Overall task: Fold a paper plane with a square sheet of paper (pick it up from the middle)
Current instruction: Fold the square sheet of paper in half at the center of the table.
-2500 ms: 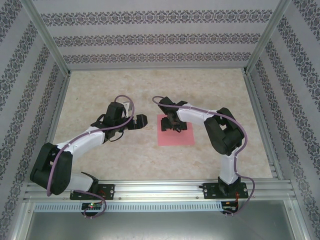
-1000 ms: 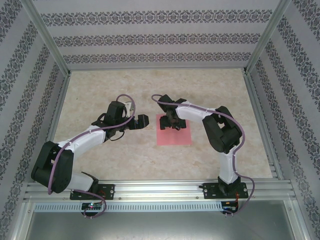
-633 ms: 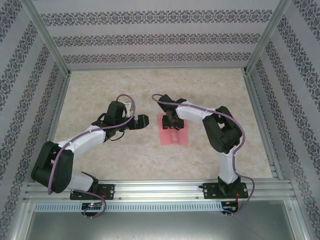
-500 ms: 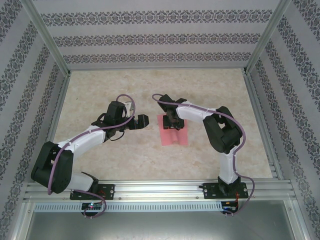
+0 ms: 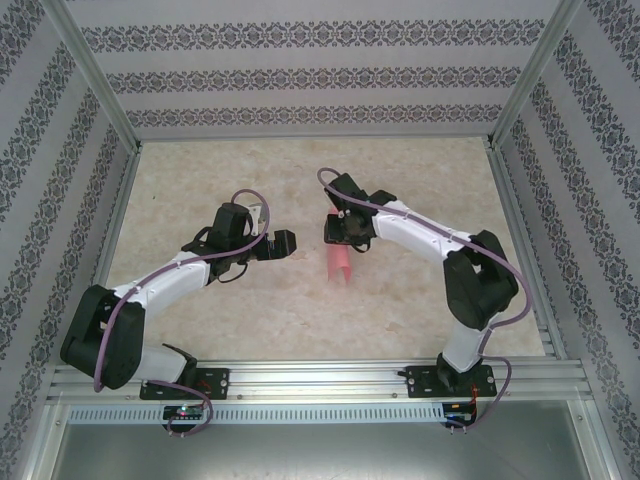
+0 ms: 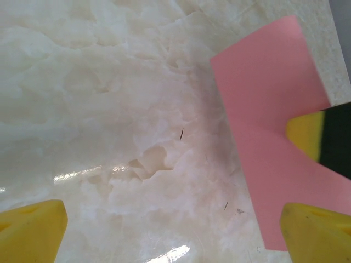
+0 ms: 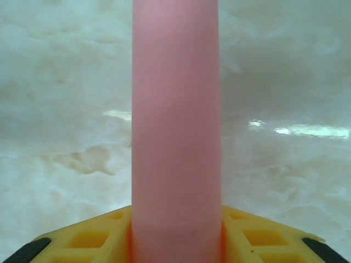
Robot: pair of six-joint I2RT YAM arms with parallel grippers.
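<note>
the right hand [image 5: 340, 232], partly closed, pinches the thin pink-red square sheet of paper [image 5: 338, 262] at its middle so both halves droop together past its fingers, likely seeding a centre crease, while the left hand [image 5: 283, 243] hovers alongside, wide open and empty.

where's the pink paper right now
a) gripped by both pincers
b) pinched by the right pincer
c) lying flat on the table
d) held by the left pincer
b: the right pincer is closed on the middle of the square sheet of paper, which bends into a narrow fold, while the left pincer stands open, apart from it.
</note>
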